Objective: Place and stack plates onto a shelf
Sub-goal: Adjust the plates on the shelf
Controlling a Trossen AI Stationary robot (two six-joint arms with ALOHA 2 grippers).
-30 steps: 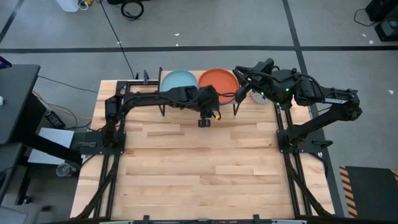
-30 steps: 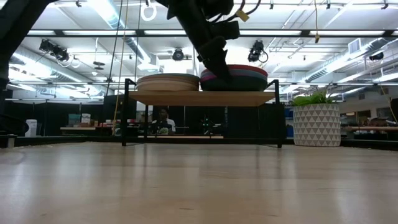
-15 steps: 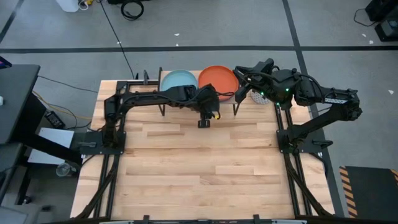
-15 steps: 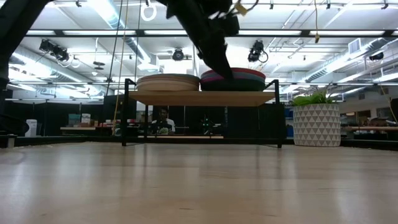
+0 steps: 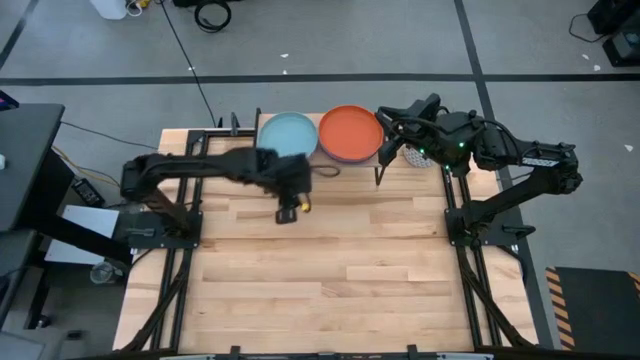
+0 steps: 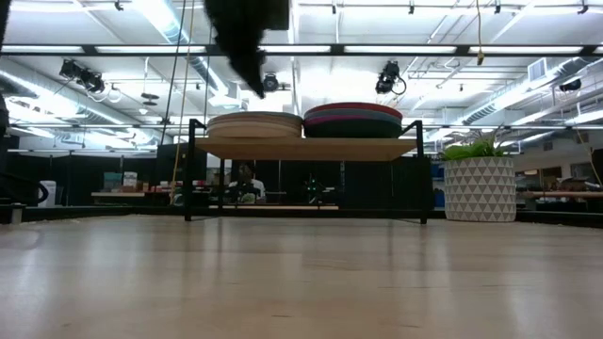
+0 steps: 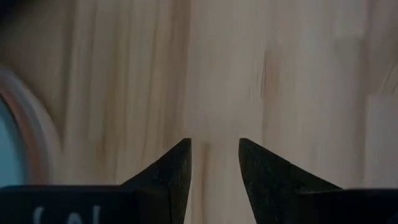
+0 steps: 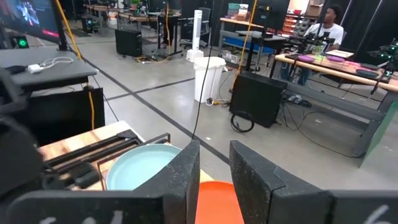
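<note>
The shelf (image 6: 306, 148) stands at the table's far edge on thin black legs. Two stacks of plates rest on its board. The left stack (image 6: 254, 124) has the light blue plate (image 5: 288, 135) on top; the right stack (image 6: 354, 120) has the orange plate (image 5: 350, 133) on top. My left gripper (image 5: 286, 215) is open and empty above bare tabletop, near of the left stack; in its wrist view (image 7: 214, 146) the light blue plate's edge (image 7: 12, 143) shows beside it. My right gripper (image 5: 384, 135) is open and empty just right of the orange plate, and its wrist view (image 8: 214, 149) looks over both top plates.
A white patterned pot with a green plant (image 6: 480, 184) stands at the far right beside the shelf, under my right arm (image 5: 415, 155). The slatted wooden tabletop (image 5: 330, 270) spreads toward the near edge. People sit at desks in the room behind.
My left gripper has drawn away from the near left edge of the right stack, going up and toward the table's left and near edges. The plates stay on the shelf.
</note>
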